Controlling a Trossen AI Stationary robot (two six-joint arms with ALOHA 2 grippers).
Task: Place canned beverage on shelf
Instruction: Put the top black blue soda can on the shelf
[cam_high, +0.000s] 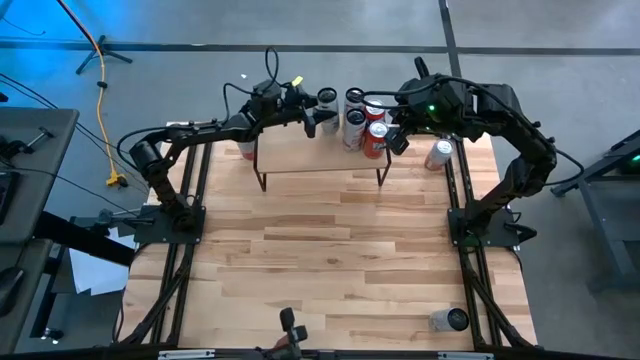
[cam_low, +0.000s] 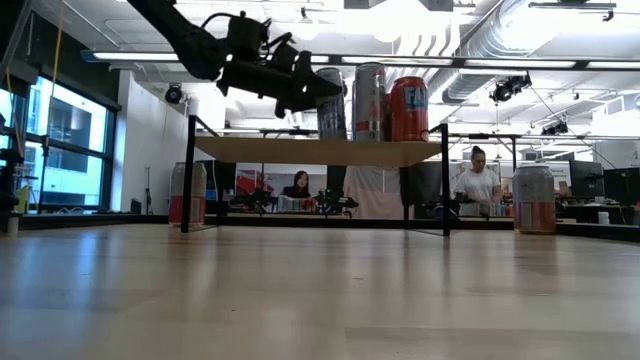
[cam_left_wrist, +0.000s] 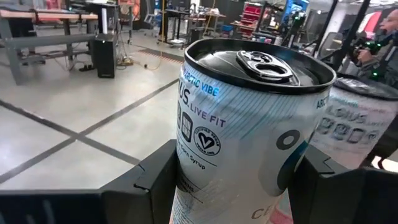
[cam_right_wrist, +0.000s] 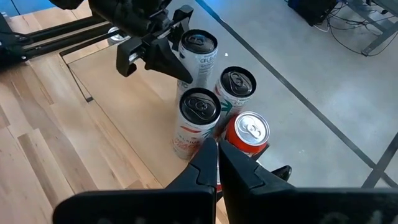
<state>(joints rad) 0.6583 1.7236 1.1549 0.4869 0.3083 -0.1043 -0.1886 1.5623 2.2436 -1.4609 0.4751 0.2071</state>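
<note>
Currently: left tool (cam_right_wrist: 163, 45) grips white can (cam_left_wrist: 249, 130) upright on shelf (cam_high: 300, 152), at its far edge beside four cans (cam_right_wrist: 227, 115); right tool (cam_right_wrist: 217, 163) closed, empty, above them.

Four cans (cam_high: 358, 118) on shelf (cam_high: 300, 152) (right end).

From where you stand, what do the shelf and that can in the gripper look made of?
The shelf: light wood plank top with a matte grain, on thin black legs, probably metal wire. The can in the left gripper: likely aluminium, given its glossy printed wall and pull-tab lid.
</note>
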